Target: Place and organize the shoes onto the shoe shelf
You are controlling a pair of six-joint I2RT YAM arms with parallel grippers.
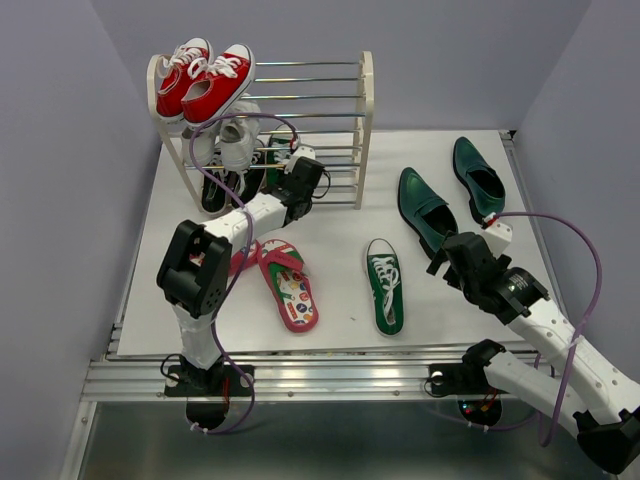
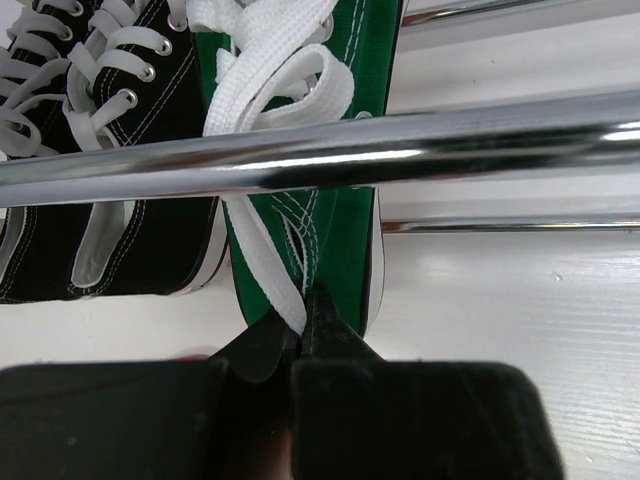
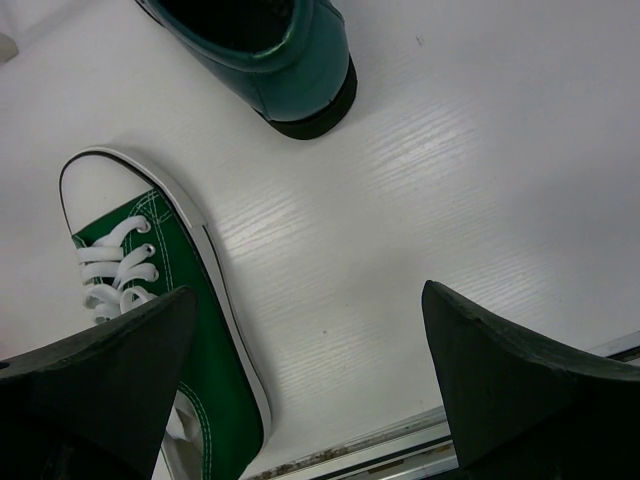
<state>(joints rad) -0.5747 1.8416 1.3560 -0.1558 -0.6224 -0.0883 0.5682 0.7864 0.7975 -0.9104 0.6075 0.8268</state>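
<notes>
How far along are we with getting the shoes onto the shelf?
Done: none of the three pairs is fully shelved. In hand: the left gripper is shut on one green canvas sneaker with white laces, holding it in the cream-and-silver shoe shelf beside a black sneaker. Left: the other green sneaker, both pink-red flip-flops, both glossy dark green loafers, all on the table. The right gripper is open, empty.

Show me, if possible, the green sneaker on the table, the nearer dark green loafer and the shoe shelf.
green sneaker on the table [image 1: 386, 279]: top external view, white laces.
nearer dark green loafer [image 1: 415, 196]: top external view, glossy upper.
shoe shelf [image 1: 367, 120]: top external view, right side frame.
</notes>
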